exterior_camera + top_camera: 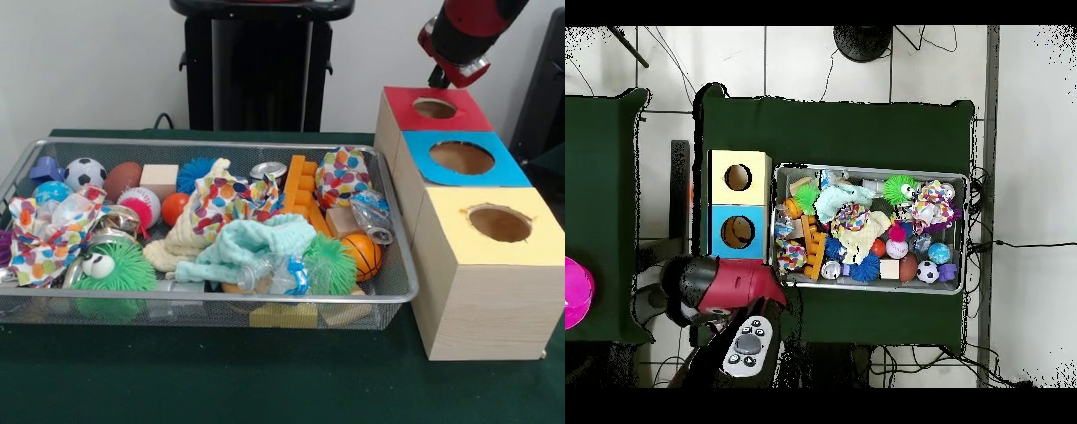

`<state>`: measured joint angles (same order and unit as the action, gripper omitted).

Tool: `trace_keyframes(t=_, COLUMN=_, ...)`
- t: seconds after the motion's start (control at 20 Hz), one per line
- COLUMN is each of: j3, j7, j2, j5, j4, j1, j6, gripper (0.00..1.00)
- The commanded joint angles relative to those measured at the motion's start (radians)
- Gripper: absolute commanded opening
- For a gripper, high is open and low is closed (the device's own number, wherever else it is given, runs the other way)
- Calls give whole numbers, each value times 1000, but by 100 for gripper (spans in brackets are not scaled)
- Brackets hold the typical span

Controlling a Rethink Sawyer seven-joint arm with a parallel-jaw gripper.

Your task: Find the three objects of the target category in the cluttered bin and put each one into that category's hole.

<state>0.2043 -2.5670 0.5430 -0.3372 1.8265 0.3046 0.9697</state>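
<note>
Gripper (439, 79) — above red-topped box (459, 117)

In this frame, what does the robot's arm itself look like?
The red and black robot arm is bulky and rounded: a glossy red shell over black sections, with a silver ring at its lower end. From overhead, its grey panel with dark round buttons shows. Its black gripper is visible in the front view.

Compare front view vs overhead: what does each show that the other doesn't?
Front only: the red-topped box with its round hole; overhead, the arm covers it. It also shows the wooden sides of the boxes and the black pedestal.

Overhead only: the whole green table, tiled floor with cables, a pink object at the left edge.

Both: the wire mesh bin full of toys, the soccer ball, the yellow-topped box, the blue-topped box, and the red arm at the red-box end.
</note>
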Motion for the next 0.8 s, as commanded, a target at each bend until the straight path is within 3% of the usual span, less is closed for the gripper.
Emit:
trace_keyframes(t=0.05, j3=96, j7=-263, j2=-53, j5=60, j4=-319, j1=9, j6=-2, gripper=0)
trace_keyframes(t=0.3, j3=111, j7=-226, j2=-61, j5=88, j4=-351, j1=14, j6=-3, gripper=0)
trace_keyframes(t=0.8, j3=112, j7=-220, j2=-61, j5=65, j4=-350, j1=15, j6=6, gripper=0)
